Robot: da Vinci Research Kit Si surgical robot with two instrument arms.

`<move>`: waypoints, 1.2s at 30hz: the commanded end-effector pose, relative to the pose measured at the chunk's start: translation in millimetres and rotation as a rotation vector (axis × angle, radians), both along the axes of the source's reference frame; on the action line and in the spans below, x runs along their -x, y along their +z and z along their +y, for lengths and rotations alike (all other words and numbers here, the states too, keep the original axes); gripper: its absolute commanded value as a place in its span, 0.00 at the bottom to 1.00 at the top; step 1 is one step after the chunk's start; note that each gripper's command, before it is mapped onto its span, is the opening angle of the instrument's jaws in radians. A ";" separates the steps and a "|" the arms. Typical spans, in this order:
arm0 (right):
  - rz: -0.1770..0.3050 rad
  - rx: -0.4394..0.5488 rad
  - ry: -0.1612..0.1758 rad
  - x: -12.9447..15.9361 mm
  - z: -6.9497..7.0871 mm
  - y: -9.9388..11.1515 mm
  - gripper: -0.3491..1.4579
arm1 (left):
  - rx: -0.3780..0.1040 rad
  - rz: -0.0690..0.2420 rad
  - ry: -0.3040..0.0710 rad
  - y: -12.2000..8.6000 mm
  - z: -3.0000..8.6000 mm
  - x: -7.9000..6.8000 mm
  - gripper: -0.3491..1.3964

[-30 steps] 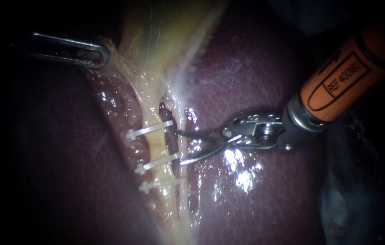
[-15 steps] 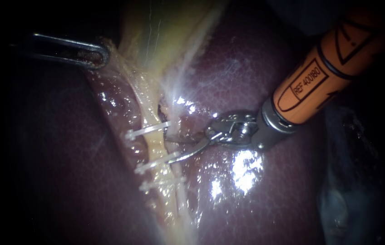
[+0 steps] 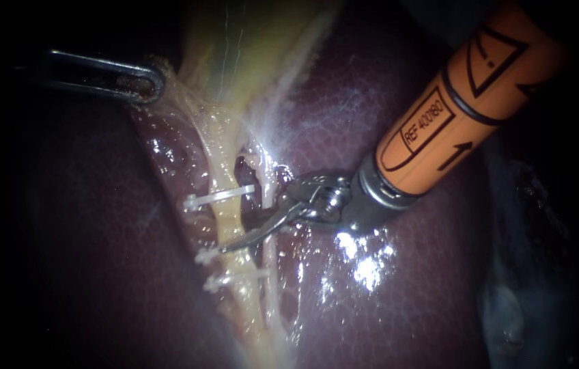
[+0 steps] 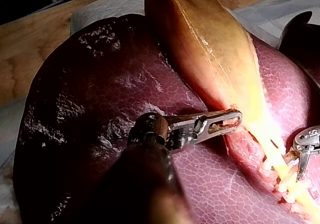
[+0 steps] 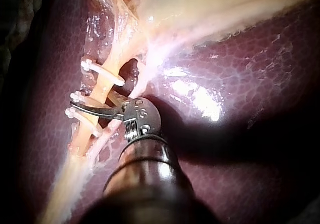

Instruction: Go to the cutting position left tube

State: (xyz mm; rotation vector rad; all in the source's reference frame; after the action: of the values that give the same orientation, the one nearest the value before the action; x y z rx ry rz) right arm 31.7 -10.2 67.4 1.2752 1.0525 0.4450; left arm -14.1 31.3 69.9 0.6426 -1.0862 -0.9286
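The pale yellow left tube runs down from the gallbladder over the dark liver. It carries three white clips: top, middle and lowest. My right instrument, orange-shafted with thin curved blades, reaches across the whitish right tube. Its open blades straddle the left tube between the top and middle clips, as the right wrist view also shows. My left instrument is shut on the gallbladder's edge, seen too in the left wrist view.
Wet liver surface glints just below the right instrument's wrist joint. In the left wrist view the gallbladder lies stretched over the liver, on a wooden bench with white cloth.
My right instrument has slid left over the liver, and its open blades have gone from beside the tubes to across the left tube. The left instrument has held still.
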 end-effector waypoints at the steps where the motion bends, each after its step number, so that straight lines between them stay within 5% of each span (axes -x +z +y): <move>1: 0.004 -0.002 0.005 -0.2 0.0 0.0 0.77 | 0.000 0.000 0.000 0.0 0.0 0.1 0.00; 12: 0.045 -0.027 0.041 -2.3 0.2 0.2 0.80 | 0.000 0.000 -0.001 0.0 0.0 0.1 0.00; 16: 0.135 0.112 0.059 -3.2 0.2 0.2 0.76 | 0.000 0.001 -0.001 0.0 0.0 0.2 0.00; 20: 0.177 0.177 0.064 -3.6 0.1 -0.2 0.75 | 0.000 0.001 -0.001 0.0 0.0 0.2 0.00; 29: 0.266 0.237 0.102 -5.0 -0.8 -4.0 0.75 | 0.000 0.001 -0.001 0.0 0.0 0.1 0.00; 36: 0.289 0.248 0.144 -5.1 0.3 -6.7 0.76 | 0.000 0.001 -0.001 0.0 0.0 0.1 0.00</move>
State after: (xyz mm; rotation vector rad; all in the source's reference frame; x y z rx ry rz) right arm 36.8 -9.8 60.6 1.0624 1.4067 0.2286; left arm -14.2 31.3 70.0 0.6419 -1.0859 -0.9296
